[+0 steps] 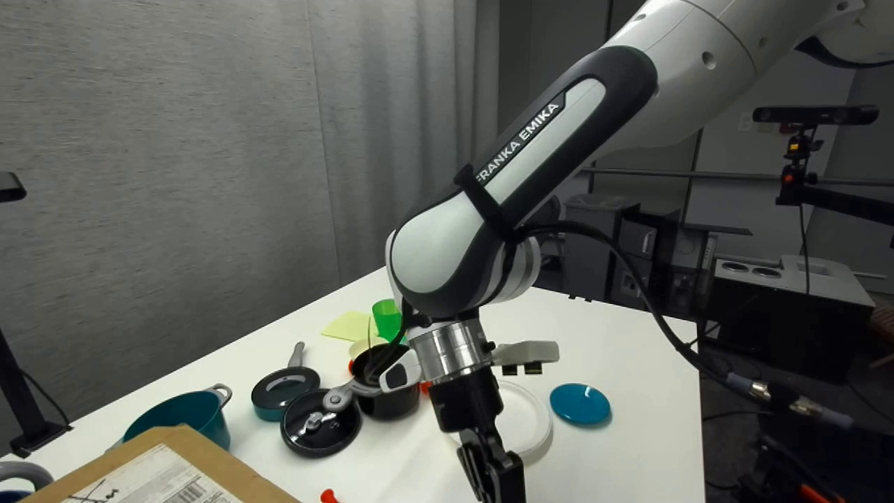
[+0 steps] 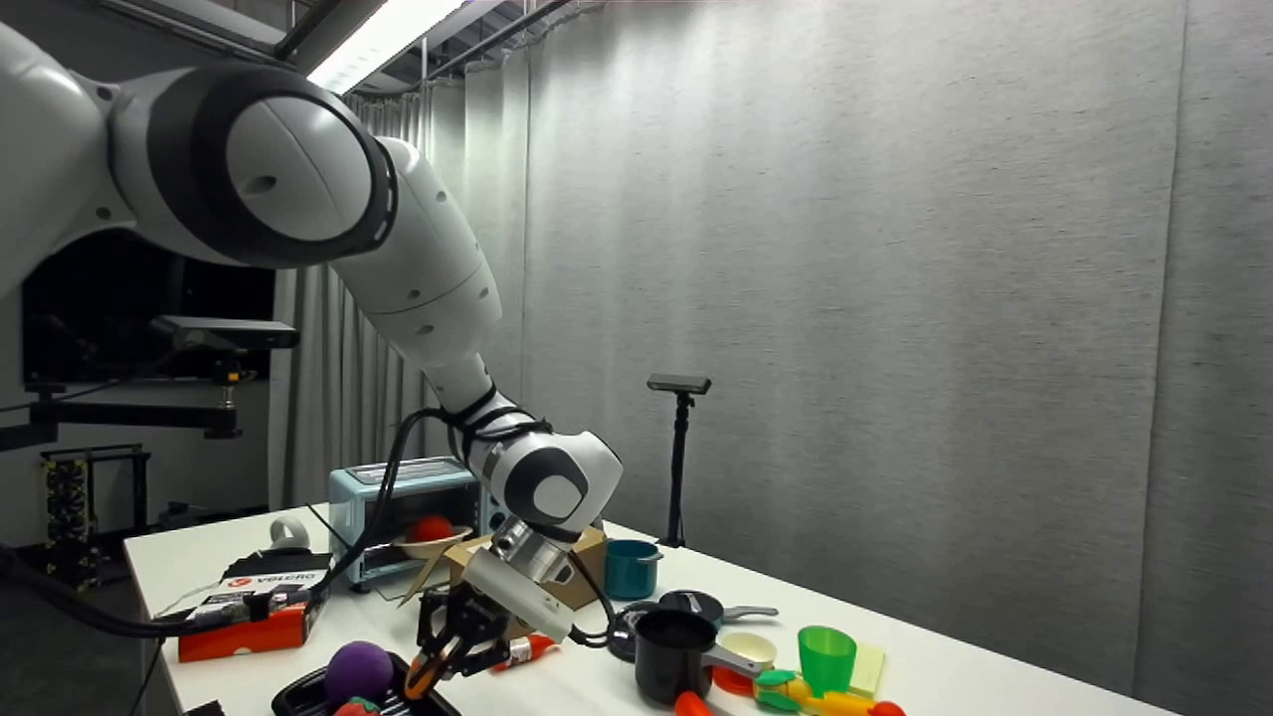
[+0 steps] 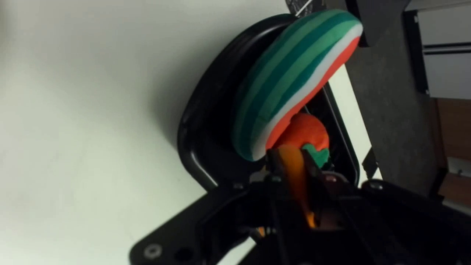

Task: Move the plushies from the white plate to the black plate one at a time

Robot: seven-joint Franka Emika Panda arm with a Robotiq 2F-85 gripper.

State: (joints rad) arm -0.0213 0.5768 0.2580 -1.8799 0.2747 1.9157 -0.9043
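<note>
My pincer (image 3: 293,157) grips the orange plushie (image 3: 295,173) over the black plate (image 3: 217,145), right of centre in the wrist view. Placing step, I judge: next, lower and release beside the watermelon (image 3: 290,84). In an exterior view, the white plate (image 1: 527,419) lies lower centre on the table (image 1: 628,335), curtain (image 1: 174,175) upper left.

1. We see a white table (image 1: 642,356).
2. Alongside the table, in both exterior views, hangs a grey curtain (image 1: 174,175).
3. Higher than the table, we see a glowing light (image 2: 383,45).
4. Beyond the table, we make out a cabinet (image 1: 635,244).
5. Below the table, we see dark floor (image 3: 386,92).
</note>
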